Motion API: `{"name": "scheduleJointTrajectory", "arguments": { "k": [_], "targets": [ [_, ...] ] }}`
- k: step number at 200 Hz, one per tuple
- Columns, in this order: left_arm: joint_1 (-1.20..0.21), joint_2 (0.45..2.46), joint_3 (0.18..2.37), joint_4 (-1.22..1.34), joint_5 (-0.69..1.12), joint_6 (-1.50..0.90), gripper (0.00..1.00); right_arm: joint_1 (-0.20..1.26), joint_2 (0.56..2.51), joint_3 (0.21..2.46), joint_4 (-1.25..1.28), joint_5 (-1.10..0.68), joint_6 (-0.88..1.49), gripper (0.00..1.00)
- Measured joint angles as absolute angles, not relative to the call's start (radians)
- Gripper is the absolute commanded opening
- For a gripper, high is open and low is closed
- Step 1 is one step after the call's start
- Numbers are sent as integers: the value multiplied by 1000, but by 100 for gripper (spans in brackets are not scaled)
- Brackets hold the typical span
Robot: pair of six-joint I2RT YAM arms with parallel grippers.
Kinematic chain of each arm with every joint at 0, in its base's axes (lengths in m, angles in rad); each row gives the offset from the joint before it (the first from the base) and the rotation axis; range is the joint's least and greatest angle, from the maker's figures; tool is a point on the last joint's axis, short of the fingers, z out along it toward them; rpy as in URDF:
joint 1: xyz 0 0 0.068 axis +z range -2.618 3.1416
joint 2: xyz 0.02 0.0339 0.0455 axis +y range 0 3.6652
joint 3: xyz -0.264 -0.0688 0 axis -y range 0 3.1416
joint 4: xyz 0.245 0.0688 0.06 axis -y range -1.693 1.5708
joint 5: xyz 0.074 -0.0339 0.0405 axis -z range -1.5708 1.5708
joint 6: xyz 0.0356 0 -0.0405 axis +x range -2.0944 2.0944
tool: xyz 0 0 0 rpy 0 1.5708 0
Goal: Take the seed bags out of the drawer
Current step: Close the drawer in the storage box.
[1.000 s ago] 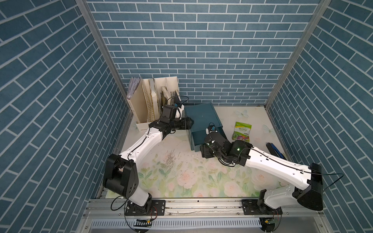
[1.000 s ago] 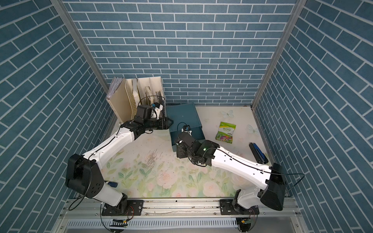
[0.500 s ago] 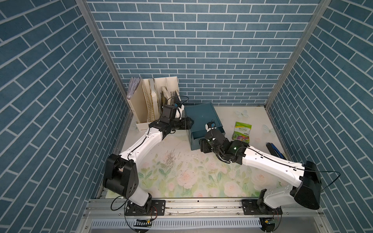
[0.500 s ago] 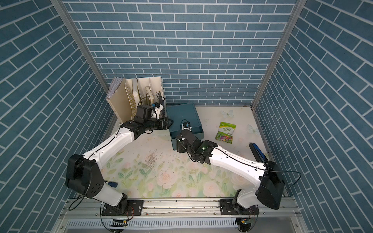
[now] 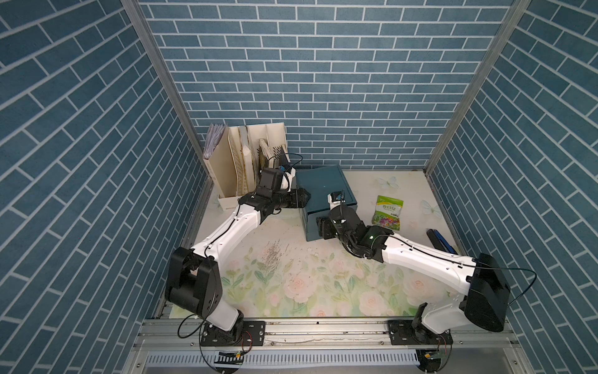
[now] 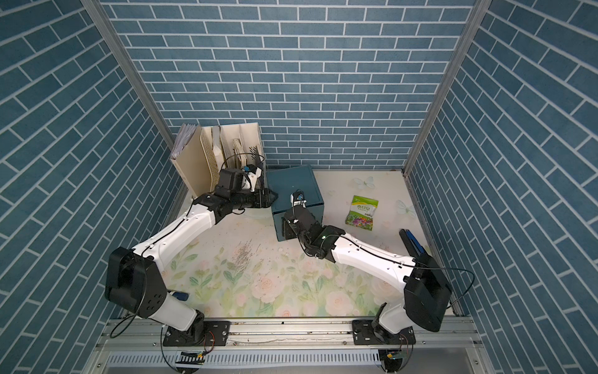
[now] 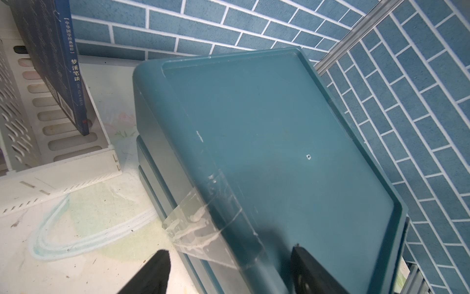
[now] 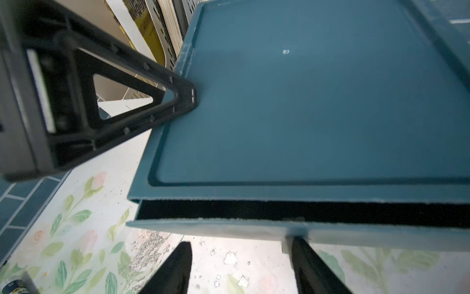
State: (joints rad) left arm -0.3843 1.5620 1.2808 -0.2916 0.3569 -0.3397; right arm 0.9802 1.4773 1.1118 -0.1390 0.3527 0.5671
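Observation:
One green-white seed bag (image 5: 387,213) (image 6: 361,212) lies flat on the mat to the right of the teal cabinet (image 5: 323,184) (image 6: 293,183); any other seed bags are hidden. In the right wrist view a drawer (image 8: 216,227) stands out a narrow way, showing a dark gap behind its front. My right gripper (image 8: 240,240) (image 5: 322,228) is open at that front, one of its fingers (image 8: 305,254) against the small pull tab. My left gripper (image 7: 229,248) (image 5: 305,196) is open, astride the cabinet's upper left edge, with its tip (image 8: 188,96) on the top.
A cream file rack (image 5: 246,162) with books stands against the back wall, left of the cabinet. A dark blue flat object (image 5: 441,241) lies by the right wall. Grey crumbs (image 5: 275,255) are scattered on the flowered mat. Brick walls close three sides.
My right arm has carried its gripper back and left, up to the cabinet's front. The left arm and the seed bag on the mat have stayed put.

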Motion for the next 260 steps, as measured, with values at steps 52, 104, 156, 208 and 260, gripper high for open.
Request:
{"name": "scheduleJointTrajectory", "arguments": {
  "k": [52, 104, 156, 208, 260],
  "targets": [
    [-384, 1567, 1291, -303, 360, -335, 79, 964, 1504, 1110, -84, 352, 556, 65],
    [-382, 1569, 1292, -304, 361, -334, 79, 961, 1507, 1111, -78, 348, 545, 66],
    [-382, 1571, 1298, -310, 361, -334, 79, 950, 1471, 1051, -57, 289, 579, 65],
    [-382, 1571, 1297, -310, 361, -334, 79, 937, 1407, 872, -60, 155, 712, 61],
    [-382, 1571, 1296, -309, 361, -334, 79, 882, 1373, 749, 101, 33, 855, 57]
  ]
}}
